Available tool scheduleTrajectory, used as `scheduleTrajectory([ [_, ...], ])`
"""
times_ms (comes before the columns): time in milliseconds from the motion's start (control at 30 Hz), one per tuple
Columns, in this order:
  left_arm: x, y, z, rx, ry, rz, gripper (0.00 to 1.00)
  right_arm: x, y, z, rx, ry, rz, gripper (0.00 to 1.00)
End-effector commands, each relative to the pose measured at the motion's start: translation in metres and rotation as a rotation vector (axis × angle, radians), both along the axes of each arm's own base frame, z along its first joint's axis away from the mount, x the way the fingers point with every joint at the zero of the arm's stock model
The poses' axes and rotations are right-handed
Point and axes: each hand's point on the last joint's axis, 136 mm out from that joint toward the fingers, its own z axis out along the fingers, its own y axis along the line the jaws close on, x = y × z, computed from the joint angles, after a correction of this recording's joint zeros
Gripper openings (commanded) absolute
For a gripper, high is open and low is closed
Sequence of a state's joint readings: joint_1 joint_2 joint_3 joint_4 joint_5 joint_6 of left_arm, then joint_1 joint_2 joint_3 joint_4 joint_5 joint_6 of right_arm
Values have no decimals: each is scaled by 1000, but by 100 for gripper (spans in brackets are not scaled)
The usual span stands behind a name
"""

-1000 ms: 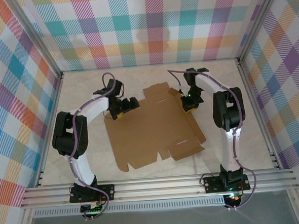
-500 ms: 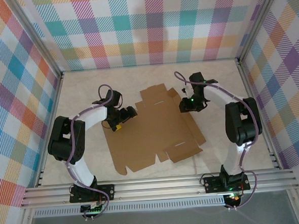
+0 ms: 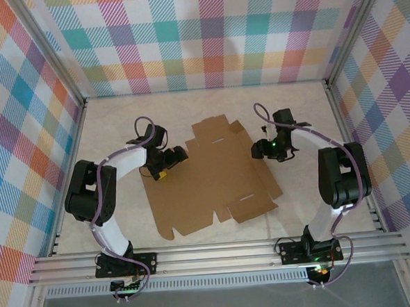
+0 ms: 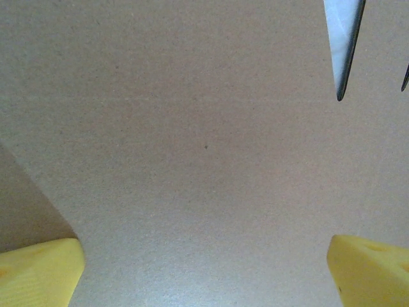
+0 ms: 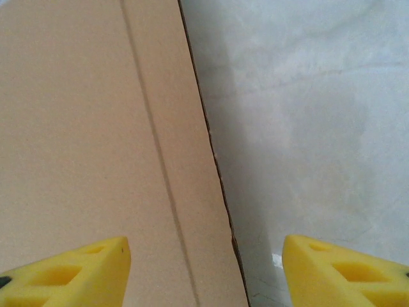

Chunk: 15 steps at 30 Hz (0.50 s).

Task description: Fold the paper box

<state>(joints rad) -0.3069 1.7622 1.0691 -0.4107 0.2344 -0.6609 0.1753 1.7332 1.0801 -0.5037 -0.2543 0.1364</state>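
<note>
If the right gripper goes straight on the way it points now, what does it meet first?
Probably the paper box, at its edge; the right gripper straddles that edge, with table beside it. Depth is unclear.

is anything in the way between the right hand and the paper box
Nothing visible does. The right hand hangs open over an outer edge of the paper box, one finger above the cardboard, the other above the bare table.
</note>
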Motion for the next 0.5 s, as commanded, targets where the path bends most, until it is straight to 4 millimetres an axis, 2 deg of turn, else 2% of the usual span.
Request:
scheduleTrajectory([
  [0, -17, 7, -17, 40, 55, -14, 99, -1, 9, -5, 59, -5, -1, 62],
  [167, -18, 6, -17, 37, 58, -19, 99, -4, 18, -10, 101, 27, 38, 62],
  [267, -18, 6, -17, 35, 59, -21, 99, -3, 22, -8, 125, 27, 52, 57],
  [467, -18, 7, -14, 37, 51, -19, 100, -5, 24, -2, 124, 25, 91, 33],
])
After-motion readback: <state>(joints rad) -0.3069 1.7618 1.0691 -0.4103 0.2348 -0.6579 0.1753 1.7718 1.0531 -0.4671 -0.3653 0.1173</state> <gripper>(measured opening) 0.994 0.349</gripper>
